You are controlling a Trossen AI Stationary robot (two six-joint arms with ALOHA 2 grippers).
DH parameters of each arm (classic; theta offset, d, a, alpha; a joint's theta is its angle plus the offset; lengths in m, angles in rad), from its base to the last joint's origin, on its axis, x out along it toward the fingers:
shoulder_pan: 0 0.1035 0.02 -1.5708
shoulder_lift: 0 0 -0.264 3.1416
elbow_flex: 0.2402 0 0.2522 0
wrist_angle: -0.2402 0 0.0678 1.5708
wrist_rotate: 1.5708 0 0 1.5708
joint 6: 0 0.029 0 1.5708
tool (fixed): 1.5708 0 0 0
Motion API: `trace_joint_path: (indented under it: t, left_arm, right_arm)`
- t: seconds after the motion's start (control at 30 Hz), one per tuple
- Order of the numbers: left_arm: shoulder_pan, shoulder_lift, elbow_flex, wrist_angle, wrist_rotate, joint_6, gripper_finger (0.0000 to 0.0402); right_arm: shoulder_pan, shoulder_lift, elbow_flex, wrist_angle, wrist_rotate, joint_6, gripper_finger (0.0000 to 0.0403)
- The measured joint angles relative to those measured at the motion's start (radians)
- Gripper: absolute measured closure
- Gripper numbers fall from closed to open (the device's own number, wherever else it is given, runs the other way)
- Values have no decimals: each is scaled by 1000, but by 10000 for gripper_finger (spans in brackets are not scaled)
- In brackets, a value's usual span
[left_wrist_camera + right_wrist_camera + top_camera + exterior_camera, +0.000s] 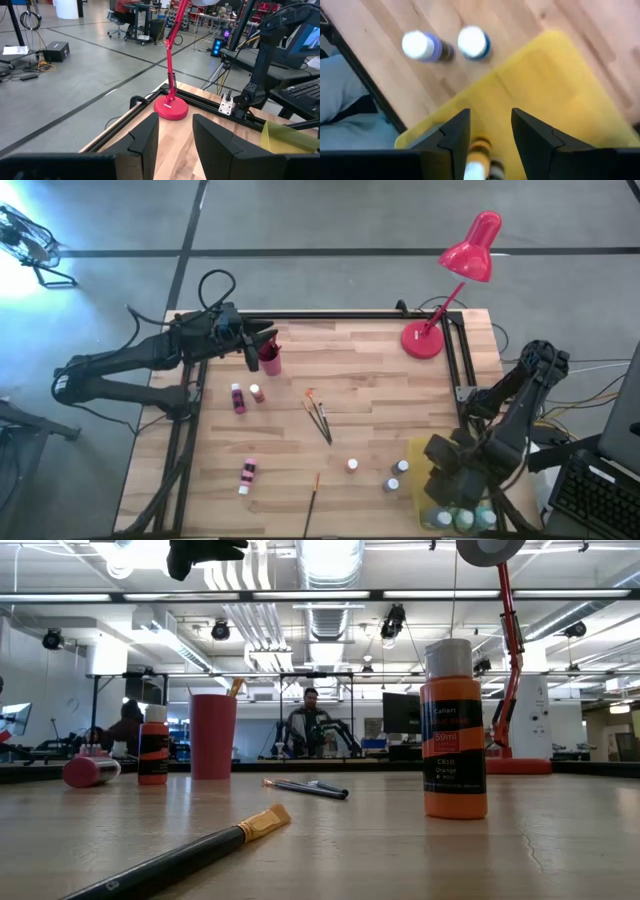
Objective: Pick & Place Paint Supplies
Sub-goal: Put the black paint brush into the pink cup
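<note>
A red metal desk lamp (455,280) stands at the far right corner of the pale wooden worktop (340,380). A flat yellow plastic tray (420,470) lies near its right edge.

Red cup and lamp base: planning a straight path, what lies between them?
Nothing; the high view shows bare wood between the red cup and the lamp base.

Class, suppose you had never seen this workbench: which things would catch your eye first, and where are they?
The red desk lamp stands at the table's far right corner. Near the far left corner, the left tool hovers open over a red cup. The right tool is above the yellow tray at the near right edge.
</note>
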Motion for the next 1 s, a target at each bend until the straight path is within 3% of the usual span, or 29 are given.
trace_joint_path:
  t: [0.17,0.33,0.47,0.67,0.87,1.0]
  left_arm:
    - [0,0,0,0,3,-2,275]
    - [0,0,0,0,30,-33,275]
    - [0,0,0,0,50,-40,275]
    - [0,1,0,-3,54,-86,275]
    - [-43,9,1,-76,182,-172,275]
    - [-182,63,16,-172,54,-244,276]
  right_arm:
    - [-87,-1,0,1,15,-176,279]
    - [-175,-1,0,34,118,-388,290]
    - [-249,-1,0,127,187,-644,295]
    - [-369,-3,0,301,183,-990,294]
    - [-401,-61,0,236,205,-1002,278]
    - [-401,-116,0,158,277,-920,270]
